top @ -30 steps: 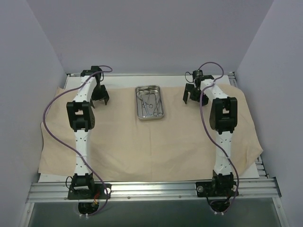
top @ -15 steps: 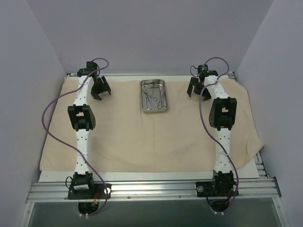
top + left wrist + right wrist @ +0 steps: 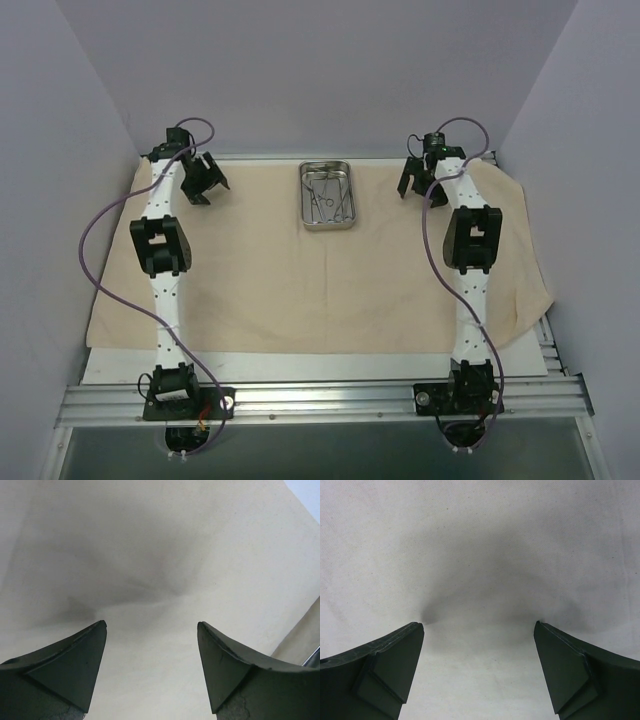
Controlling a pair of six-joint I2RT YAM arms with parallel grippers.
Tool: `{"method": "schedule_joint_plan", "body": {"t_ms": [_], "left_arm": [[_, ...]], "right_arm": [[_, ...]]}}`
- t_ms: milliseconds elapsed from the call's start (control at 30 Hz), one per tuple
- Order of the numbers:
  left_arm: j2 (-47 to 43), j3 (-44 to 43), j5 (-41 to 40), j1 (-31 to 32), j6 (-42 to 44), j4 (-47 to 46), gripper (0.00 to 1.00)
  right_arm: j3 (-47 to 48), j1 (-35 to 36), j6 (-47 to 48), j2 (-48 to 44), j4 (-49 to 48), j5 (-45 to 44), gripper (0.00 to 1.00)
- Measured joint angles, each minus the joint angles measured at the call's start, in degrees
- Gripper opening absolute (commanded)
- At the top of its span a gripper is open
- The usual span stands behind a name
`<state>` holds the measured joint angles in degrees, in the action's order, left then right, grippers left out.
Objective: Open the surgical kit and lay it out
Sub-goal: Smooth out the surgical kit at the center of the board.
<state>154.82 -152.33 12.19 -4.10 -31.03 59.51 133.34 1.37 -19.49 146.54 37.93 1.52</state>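
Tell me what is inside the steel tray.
Thin ring-handled metal instruments lie clustered inside the steel tray; their number is too small to tell. Anything beneath them is covered.

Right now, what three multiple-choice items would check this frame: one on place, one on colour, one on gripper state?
1. Where is the steel tray? A) far centre of the cloth wrap B) near edge of the cloth C) off the cloth
2. The cloth wrap's colour? A) blue B) beige C) green
3. The left gripper and right gripper are: A) shut on the tray B) shut on cloth C) open
Key: A, the top view shows it at the far side between the two grippers; B, it is beige in every view; C, both wrist views show fingers spread over bare cloth.
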Motion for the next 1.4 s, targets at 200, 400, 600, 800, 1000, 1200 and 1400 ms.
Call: {"method": "schedule_joint_plan", "body": {"t_ms": [200,400,600,800,1000,1200,1400], "left_arm": [[-11.4,13.8,-3.4,0.3,0.4,-0.8,0.81],[-23.3,32.9,-4.0,3.0,0.7,-5.6,0.70],[-25.4,45.5,-3.4,3.7,0.6,-8.6,0.62],[-26.5,49.5,-2.5,3.1,0.7,-11.3,0.62],[-28.1,52.4,-2.0,2.9,0.5,-14.1,0.62],[-29.2,54.7,-1.4,2.2,-0.1,-16.2,0.62],[-29.7,56.7,2.3,-0.2,-2.2,-17.7,0.62]], "right_arm": [[-12.7,-1.3,-1.4,-8.5,-1.2,-0.1,0.96],[-37.2,-7.3,-4.1,-26.9,-3.7,-5.1,0.60],[-53.7,-14.8,-4.0,-39.8,-4.3,-13.1,0.18],[-59.3,-18.7,3.4,-41.1,-4.2,-15.9,0.12],[-59.6,-21.2,10.8,-39.6,-2.8,-18.6,0.05],[-62.2,-22.2,14.7,-39.1,-1.2,-23.5,0.00],[-62.3,-25.4,16.9,-39.0,-0.3,-32.8,0.00]]}}
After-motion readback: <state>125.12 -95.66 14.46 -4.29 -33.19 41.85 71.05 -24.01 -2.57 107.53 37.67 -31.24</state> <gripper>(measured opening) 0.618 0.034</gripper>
